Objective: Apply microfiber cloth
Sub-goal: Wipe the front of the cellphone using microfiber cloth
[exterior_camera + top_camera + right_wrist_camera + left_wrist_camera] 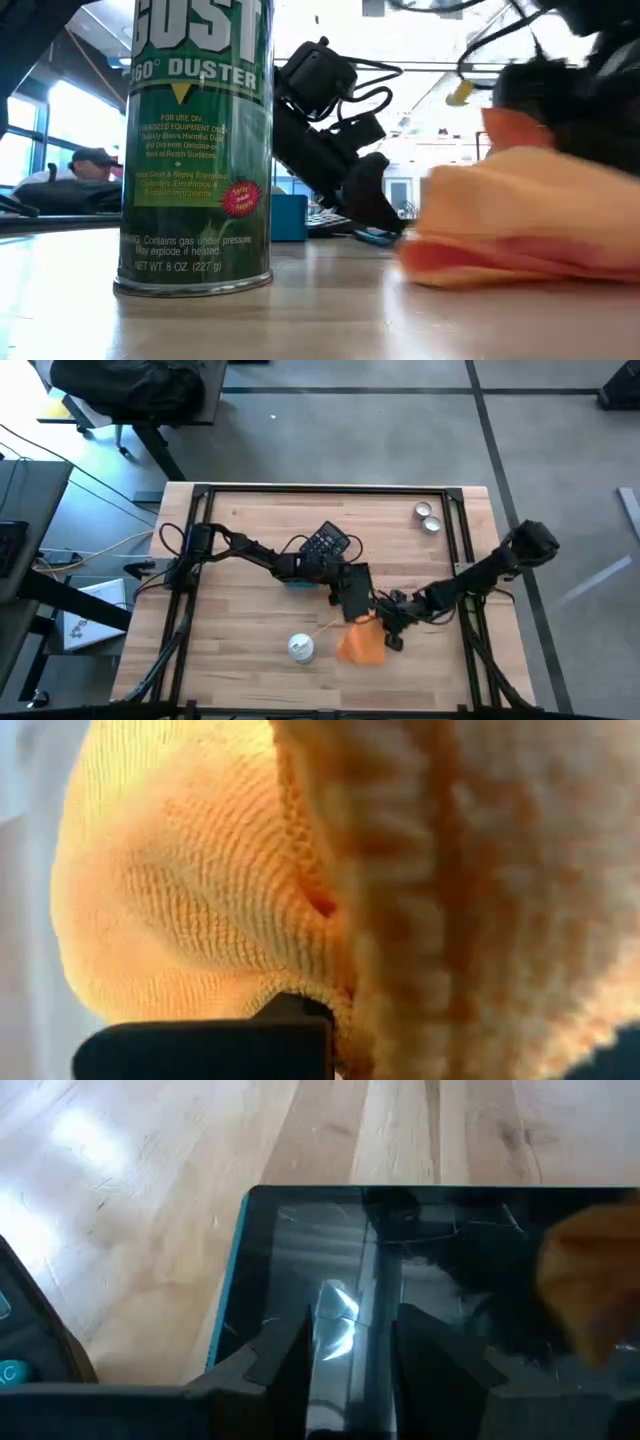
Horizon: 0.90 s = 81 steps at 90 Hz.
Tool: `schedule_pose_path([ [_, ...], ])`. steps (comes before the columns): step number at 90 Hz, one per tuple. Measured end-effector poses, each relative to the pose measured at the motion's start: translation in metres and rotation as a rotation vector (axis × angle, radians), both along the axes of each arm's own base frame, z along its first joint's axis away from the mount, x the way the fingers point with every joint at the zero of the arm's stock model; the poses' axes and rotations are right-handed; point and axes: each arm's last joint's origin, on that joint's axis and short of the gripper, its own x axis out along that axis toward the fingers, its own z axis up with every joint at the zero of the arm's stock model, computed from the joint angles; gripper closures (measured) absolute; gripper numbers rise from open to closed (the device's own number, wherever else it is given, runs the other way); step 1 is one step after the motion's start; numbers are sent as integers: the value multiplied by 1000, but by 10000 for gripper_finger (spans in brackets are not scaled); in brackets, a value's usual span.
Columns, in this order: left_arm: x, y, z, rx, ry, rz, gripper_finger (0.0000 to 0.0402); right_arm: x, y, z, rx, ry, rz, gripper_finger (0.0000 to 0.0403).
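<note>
The orange microfiber cloth [362, 643] lies bunched on the table near the front edge, its lower folds on the wood [520, 262]. My right gripper [388, 628] is shut on it and comes in from the table's right. Just beyond the cloth, a dark-screened device with a teal rim [420, 1280] lies flat on the table [356, 592]. My left gripper [355, 1365] slants down onto the end of the device nearest its arm, fingers a narrow gap apart. The cloth's edge [590, 1290] overlaps the device's far corner. My left gripper rests its two fingertips [290, 1365] on the dark screen [350, 1310], close to the device's end nearest the arm. It slants down from the table's left. The device stays flat on the wood. My right gripper pinches a bunched fold of the cloth [300, 960] between its fingers [210, 1045]; several layers crowd around them. It comes from the table's right, slanting down. The cloth's bulk [530, 220] sags below and rests on the table.
A green duster can [197, 140] stands upright left of the cloth, near the front edge [301, 648]. A black calculator [326, 543] and a small blue box [297, 582] lie behind the left gripper. Two small round tins [428, 517] sit at the far right.
</note>
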Motion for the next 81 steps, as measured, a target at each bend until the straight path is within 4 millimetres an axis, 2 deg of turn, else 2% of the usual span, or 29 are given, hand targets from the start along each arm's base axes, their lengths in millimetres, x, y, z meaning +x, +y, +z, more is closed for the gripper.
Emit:
schedule_pose_path([
  [8,1,0,2,-2,-2,-12,268,1,3,3,-17,-47,-16,403],
  [17,6,-3,14,-19,-16,-68,268,2,-2,10,-67,-106,-52,403],
  [27,9,-9,50,-12,-96,-119,268,-1,-16,20,-117,-104,-65,403],
  [35,5,-17,80,0,-169,-144,268,-12,-30,29,-172,-48,-94,403],
  [49,-2,-39,112,31,-252,-196,268,-33,-54,45,-362,-13,-217,403],
  [55,-3,-49,112,42,-254,-198,268,-39,-64,50,-450,-20,-288,403],
  [63,-1,-62,98,37,-213,-216,268,-41,-78,55,-533,-41,-411,403],
  [81,4,-83,65,34,-171,-211,268,-29,-102,60,-577,-122,-605,403],
])
